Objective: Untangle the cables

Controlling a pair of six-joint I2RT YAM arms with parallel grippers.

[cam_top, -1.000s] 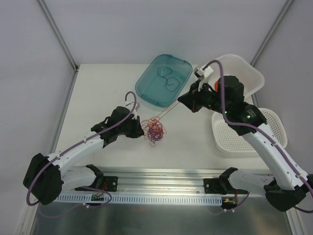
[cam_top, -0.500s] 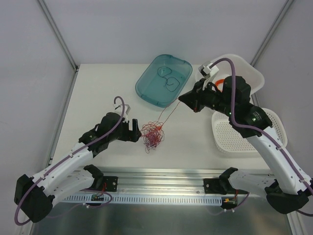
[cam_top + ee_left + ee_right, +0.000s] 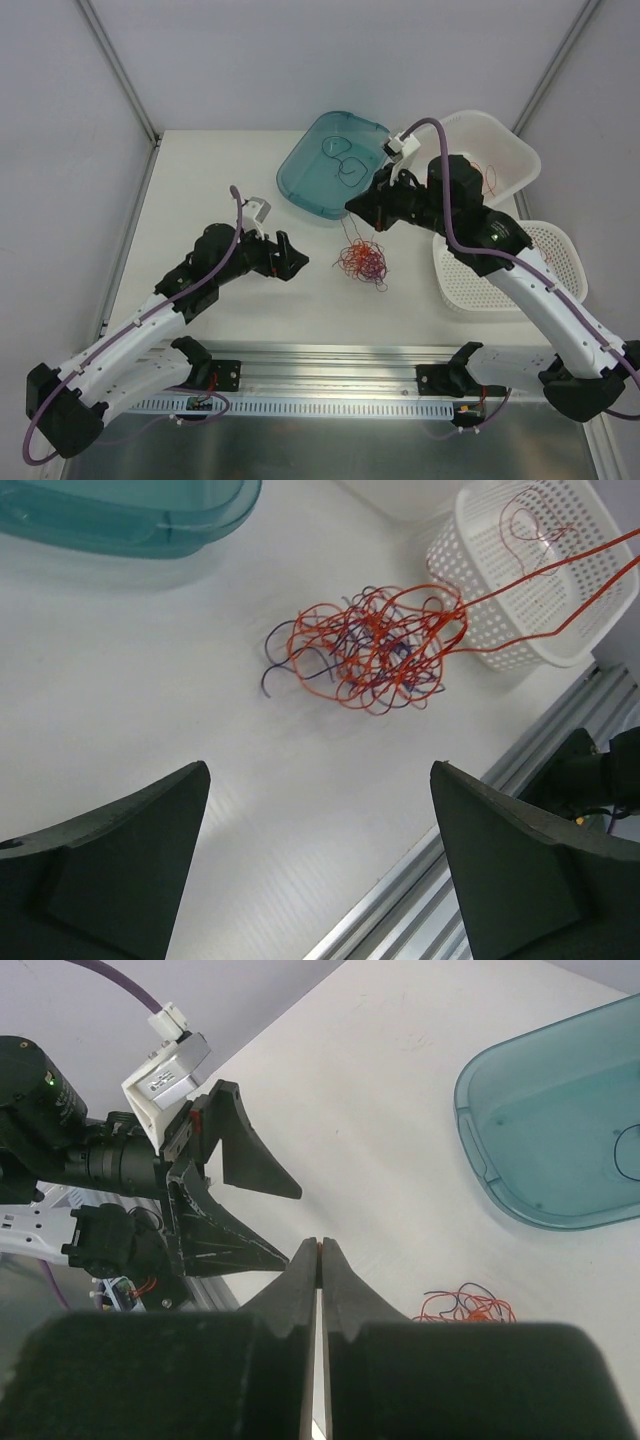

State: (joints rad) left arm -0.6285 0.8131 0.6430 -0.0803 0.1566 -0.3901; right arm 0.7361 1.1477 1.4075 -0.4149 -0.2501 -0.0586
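The cables (image 3: 363,262) are a small wad of thin red, orange and dark wires hanging above the white table (image 3: 220,180). My left gripper (image 3: 293,255) stands open to the left of the wad and touches nothing; in its own view the wad (image 3: 370,650) lies well ahead of the open gripper (image 3: 320,770). My right gripper (image 3: 352,208) hovers just above and behind the wad, shut on a red strand; a speck of red shows between its tips (image 3: 319,1245). Taut red strands (image 3: 560,570) run up from the wad towards it.
A teal tray (image 3: 312,175) at the back holds two dark wire loops (image 3: 345,160). A white basket (image 3: 515,150) at the back right holds a red wire (image 3: 490,178). A second white basket (image 3: 500,275) sits right of the wad. An aluminium rail (image 3: 330,385) runs along the near edge.
My left gripper has opened, let go of the wad and risen. The right gripper moved left with its strand, and the wad swung to the right.
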